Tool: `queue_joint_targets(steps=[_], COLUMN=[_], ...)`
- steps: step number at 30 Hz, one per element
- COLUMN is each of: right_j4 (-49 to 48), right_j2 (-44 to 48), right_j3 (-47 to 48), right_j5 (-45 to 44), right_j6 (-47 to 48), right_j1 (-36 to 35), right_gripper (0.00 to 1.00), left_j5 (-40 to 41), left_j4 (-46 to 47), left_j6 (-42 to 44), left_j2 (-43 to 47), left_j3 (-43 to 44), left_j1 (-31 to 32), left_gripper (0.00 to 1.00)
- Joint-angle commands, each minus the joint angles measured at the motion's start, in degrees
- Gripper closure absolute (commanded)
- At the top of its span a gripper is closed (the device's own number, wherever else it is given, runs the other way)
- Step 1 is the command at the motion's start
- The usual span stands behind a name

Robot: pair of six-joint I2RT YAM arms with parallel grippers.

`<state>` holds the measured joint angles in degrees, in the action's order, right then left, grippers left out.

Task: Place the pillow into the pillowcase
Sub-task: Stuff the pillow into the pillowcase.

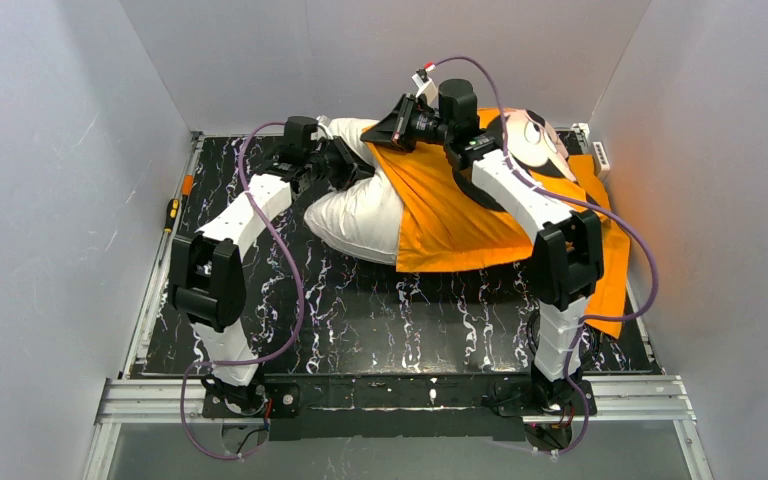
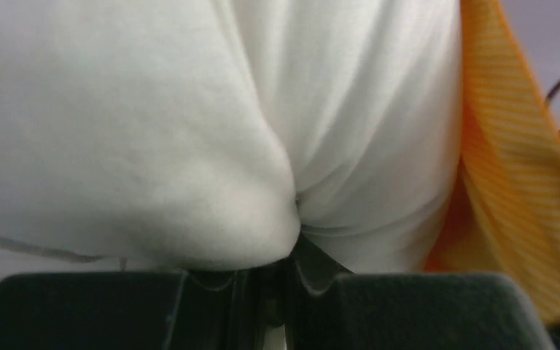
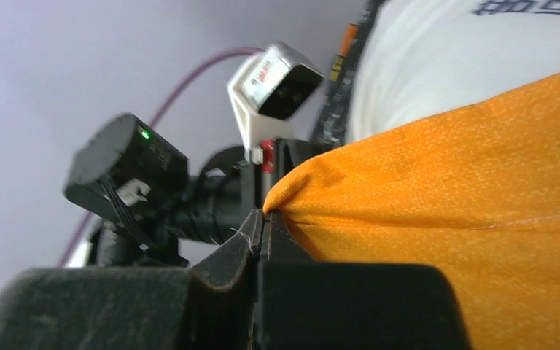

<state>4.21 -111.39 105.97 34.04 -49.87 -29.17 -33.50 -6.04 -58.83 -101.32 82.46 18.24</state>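
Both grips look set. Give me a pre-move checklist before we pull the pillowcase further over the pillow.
1. Left gripper on pillow: ok, jaws pinch a fold of white fabric.
2. Right gripper on pillowcase: ok, jaws closed on an orange edge.
3. Right grip holds one layer only, mouth free: cannot tell, the layers are hidden at the pinch.
4. Pillow fully in: not ok, its left end lies bare in the top view.
5. Wrists clear of each other: cannot tell, they sit close together at the far side of the table.
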Motion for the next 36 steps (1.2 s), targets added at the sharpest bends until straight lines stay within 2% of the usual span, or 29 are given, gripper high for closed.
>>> queue_joint_targets(steps=[1, 2, 4, 9, 11, 14, 17, 20, 22, 23, 24, 31, 34, 36], right_j4=[-53.0, -52.5, -43.8, -2.3, 9.4, 23.4, 32.3, 38.5, 40.8, 41.6, 42.1, 39.0, 35.1, 32.1], right_j2=[-2.4, -2.5, -1.2, 2.1, 2.4, 3.3, 4.2, 4.7, 4.8, 5.0, 5.2, 7.8, 10.0, 11.7], right_j3=[-2.0, -2.0, -1.9, 4.5, 7.1, 9.5, 10.9, 12.7, 14.1, 14.6, 15.1, 14.5, 9.7, 6.3], right_j5=[12.8, 13.2, 13.4, 7.6, 4.4, -2.9, -10.4, -17.5, -21.9, -24.0, -26.9, -37.4, -39.0, -37.0], right_j6=[-36.5, -36.8, -28.9, 0.2, 9.4, 21.4, 30.0, 36.0, 39.2, 40.7, 42.1, 45.2, 42.0, 39.4], right_j1=[-8.5, -8.4, -8.2, -7.7, -7.3, -7.1, -6.9, -7.0, -7.0, -6.9, -6.9, -4.8, -2.4, 0.0], right_gripper=[0.99, 0.99, 0.99, 0.99, 0.97, 0.74, 0.44, 0.20, 0.09, 0.05, 0.02, 0.02, 0.02, 0.02], left_j5=[-5.9, -5.0, -3.3, 0.4, 2.5, 5.5, 7.7, 10.3, 14.0, 16.3, 19.3, 38.4, 39.0, 38.0], left_j4=[7.0, 6.5, 2.7, -8.5, -12.6, -17.7, -20.7, -21.5, -23.2, -24.3, -25.5, -32.7, -29.2, -26.2], left_j6=[-3.6, -3.1, -0.9, 6.6, 9.6, 14.2, 16.3, 16.4, 17.7, 18.7, 19.9, 26.6, 28.2, 27.5], left_j2=[0.4, 1.7, 4.3, 10.9, 13.9, 18.3, 22.2, 26.7, 29.2, 30.5, 31.7, 39.0, 43.4, 46.1], left_j3=[5.4, 4.3, 2.0, -2.7, -4.7, -7.7, -10.7, -13.6, -14.2, -14.1, -13.9, -12.6, -16.9, -20.3], left_j1=[9.0, 8.9, 7.8, 3.6, 1.9, -0.8, -3.4, -5.8, -6.8, -7.1, -7.3, -8.3, -9.2, -9.3], left_gripper=[0.95, 0.95, 0.95, 0.86, 0.76, 0.58, 0.40, 0.32, 0.26, 0.06, 0.02, 0.02, 0.02, 0.02])
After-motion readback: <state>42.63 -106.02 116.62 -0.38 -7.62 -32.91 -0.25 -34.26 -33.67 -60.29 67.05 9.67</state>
